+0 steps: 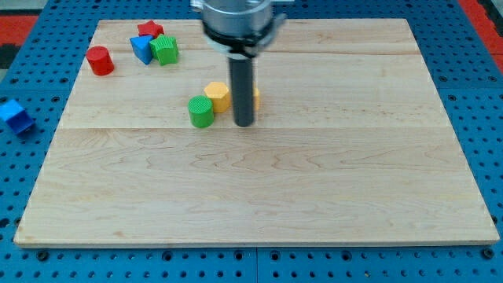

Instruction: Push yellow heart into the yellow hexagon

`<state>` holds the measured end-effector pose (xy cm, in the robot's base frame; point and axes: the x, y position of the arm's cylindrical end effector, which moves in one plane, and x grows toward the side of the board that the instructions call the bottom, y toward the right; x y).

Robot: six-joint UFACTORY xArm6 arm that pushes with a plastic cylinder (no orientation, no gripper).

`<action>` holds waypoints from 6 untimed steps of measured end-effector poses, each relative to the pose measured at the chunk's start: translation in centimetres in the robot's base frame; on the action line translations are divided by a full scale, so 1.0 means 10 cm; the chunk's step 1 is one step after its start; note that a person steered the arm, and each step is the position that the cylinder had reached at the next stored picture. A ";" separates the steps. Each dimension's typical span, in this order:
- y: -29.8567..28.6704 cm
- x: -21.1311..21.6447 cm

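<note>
The yellow hexagon lies a little left of the board's middle, toward the view's top. A green cylinder touches its lower left side. My rod comes down from the top of the view and my tip rests on the board just right of the hexagon. A sliver of yellow, probably the yellow heart, shows at the rod's right edge; the rod hides most of it.
A red cylinder stands at the upper left of the wooden board. Beside it are a red star, a blue block and a green block. A blue block lies off the board at the left.
</note>
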<state>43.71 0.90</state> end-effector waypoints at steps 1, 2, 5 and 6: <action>0.65 -0.05; 0.95 -0.29; -0.40 -0.74; -0.27 -0.92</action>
